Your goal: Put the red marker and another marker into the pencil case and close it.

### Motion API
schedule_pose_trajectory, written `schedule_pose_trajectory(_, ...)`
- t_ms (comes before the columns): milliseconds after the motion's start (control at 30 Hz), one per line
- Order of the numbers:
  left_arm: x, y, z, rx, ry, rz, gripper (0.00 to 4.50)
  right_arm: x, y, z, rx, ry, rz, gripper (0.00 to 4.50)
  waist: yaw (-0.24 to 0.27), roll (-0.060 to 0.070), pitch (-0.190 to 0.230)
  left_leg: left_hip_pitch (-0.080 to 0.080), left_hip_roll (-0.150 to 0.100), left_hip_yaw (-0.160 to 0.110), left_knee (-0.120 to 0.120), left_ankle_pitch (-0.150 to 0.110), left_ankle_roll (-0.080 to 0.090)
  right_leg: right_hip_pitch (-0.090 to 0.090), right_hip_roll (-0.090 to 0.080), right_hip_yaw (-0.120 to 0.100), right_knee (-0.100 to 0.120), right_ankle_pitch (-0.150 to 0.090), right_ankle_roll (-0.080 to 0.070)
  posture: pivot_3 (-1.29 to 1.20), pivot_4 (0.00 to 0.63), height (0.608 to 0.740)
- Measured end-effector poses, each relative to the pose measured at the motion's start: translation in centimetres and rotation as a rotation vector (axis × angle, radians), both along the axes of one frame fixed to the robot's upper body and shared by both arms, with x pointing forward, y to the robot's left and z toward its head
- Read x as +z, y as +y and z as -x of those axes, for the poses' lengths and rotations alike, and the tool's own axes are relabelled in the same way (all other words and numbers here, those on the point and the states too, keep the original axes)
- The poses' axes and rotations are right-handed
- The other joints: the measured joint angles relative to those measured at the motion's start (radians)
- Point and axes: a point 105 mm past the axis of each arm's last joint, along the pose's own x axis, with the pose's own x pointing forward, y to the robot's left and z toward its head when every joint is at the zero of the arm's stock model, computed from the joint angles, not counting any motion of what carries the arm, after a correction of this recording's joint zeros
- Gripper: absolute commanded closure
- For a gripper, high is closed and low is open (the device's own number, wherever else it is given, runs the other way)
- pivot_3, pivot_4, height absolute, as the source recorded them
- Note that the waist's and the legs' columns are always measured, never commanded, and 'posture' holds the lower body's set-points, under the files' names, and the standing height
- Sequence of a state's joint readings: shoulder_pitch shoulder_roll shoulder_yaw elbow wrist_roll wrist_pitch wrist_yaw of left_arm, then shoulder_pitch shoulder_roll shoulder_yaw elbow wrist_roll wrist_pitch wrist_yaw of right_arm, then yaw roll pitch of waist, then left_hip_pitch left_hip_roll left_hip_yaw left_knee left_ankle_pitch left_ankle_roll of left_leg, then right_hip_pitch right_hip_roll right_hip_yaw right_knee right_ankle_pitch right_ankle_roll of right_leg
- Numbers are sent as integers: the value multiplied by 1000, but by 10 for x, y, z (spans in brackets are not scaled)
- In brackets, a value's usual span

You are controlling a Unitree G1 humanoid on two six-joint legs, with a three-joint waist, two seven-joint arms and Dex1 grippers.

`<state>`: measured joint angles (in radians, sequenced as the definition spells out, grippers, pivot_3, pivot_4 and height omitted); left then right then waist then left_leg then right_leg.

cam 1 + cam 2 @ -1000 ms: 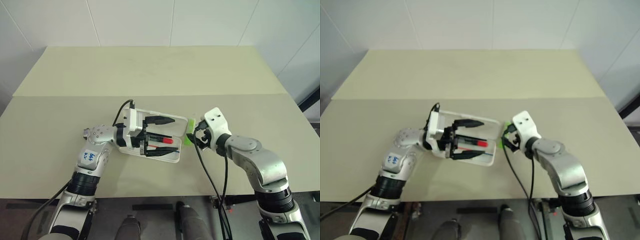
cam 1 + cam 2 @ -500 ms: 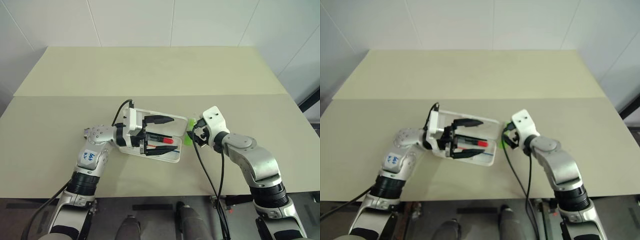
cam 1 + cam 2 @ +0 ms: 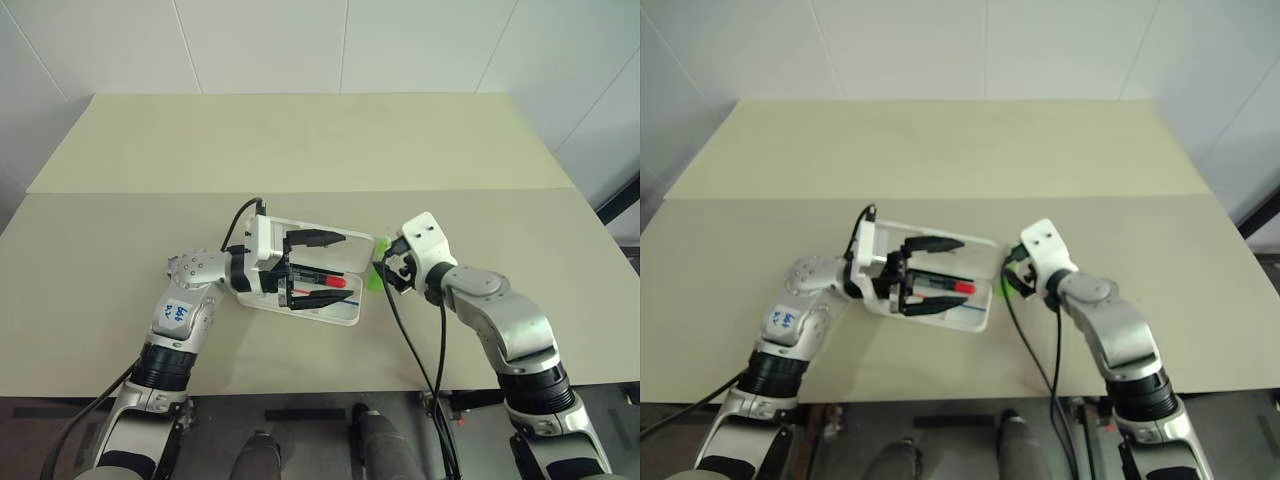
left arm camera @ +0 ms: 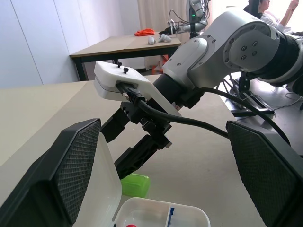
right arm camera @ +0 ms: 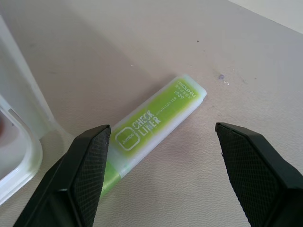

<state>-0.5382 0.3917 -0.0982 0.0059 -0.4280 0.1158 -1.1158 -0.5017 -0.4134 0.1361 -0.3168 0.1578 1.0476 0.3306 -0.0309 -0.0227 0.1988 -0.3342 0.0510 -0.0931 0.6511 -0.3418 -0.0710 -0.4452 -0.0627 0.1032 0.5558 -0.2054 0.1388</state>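
Two grippers: you are seeing both working at the case (image 3: pixel 318 283) near the middle of the table (image 3: pixel 300 150).
Left gripper (image 3: pixel 318 268): you are finding it reaching across the open tray from the robot's left, pointing to the right, hanging above the tray.
Left jaws: they are standing wide apart, one finger toward the raised lid, the other over the tray's near side, and holding nothing.
Right gripper (image 5: pixel 161 170): you are seeing it angling down toward the table just off the case's right end, right over the highlighter.
Right jaws: they are standing open, one finger on each side of the highlighter, with table showing between the pads and the plastic; they are not gripping it.
Red marker (image 3: pixel 322 283): it is lying inside the tray, lengthwise, its red end pointing toward the right gripper.
Highlighter (image 5: pixel 152 123): it is lying flat on the table outside the case, just beside the case's right end, its near end close to the tray's corner.
Case: it is sitting open on the table, lid tilted up on the far side, tray on the near side; a red and a blue stripe are showing in the tray's end in the left wrist view.
Background: a person (image 4: pixel 271 12) is sitting far off in the left wrist view, beyond another table.
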Motion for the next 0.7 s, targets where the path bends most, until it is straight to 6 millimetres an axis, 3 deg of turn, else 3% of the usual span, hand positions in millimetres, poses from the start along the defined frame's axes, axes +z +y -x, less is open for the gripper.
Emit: schedule_pose_trajectory(700,1,0,0,2,-10,3,0,1,7,5,-16,119,-30,754,0,0,0,0,0,0,0,0,0,0,0,0,-1,0,0,0,150,740)
